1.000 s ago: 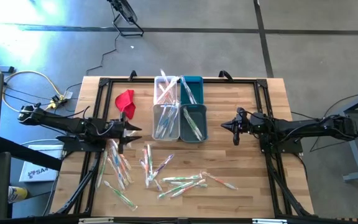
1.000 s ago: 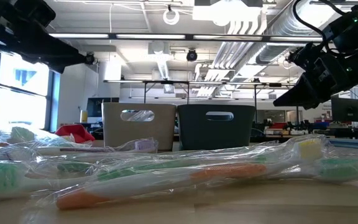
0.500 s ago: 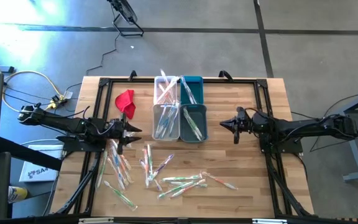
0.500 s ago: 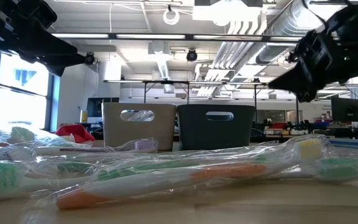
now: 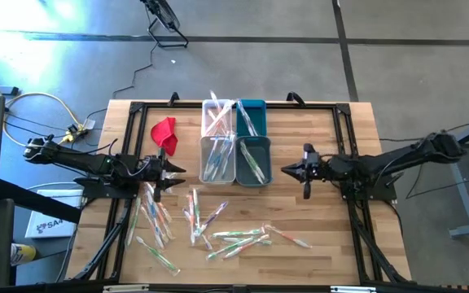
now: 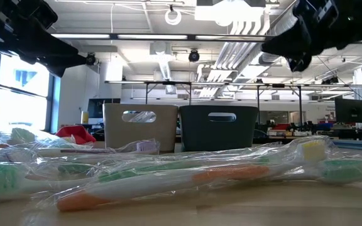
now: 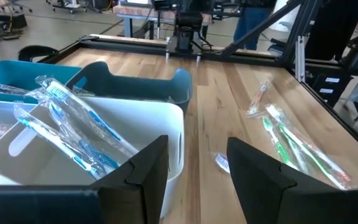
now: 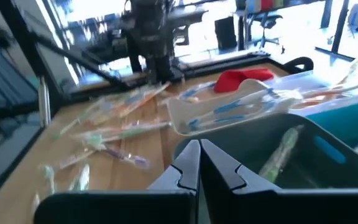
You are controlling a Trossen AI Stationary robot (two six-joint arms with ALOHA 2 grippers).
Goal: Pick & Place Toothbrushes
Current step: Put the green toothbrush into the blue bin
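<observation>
Left pincer (image 5: pixel 172 169) is held above the desk (image 5: pixel 324 212), just beside the white bin (image 5: pixel 216 158); its fingers (image 7: pixel 148 171) are seen apart, with nothing between them. In the left wrist view the white bin (image 7: pixel 104 137) lies directly ahead of the fingers, with blue-handled toothbrushes (image 7: pixel 73 127) inside.

Right pincer (image 5: pixel 287 170) is held near the dark teal bin (image 5: pixel 253 159), on the side opposite the left pincer; its fingers (image 8: pixel 188 165) are pressed together and empty. In the right wrist view the dark teal bin (image 8: pixel 278 155) sits just past the fingertips, with a green-handled brush inside.

Loose toothbrushes (image 5: pixel 218 228) are scattered on the desk's near half, in front of the bins. One cluster lies just below the left pincer; the rest are spread toward the middle, apart from the right pincer. More brushes stand in the rear bins (image 5: pixel 233 115). A red cloth (image 5: pixel 164 132) lies beside the bins, near the left arm.
</observation>
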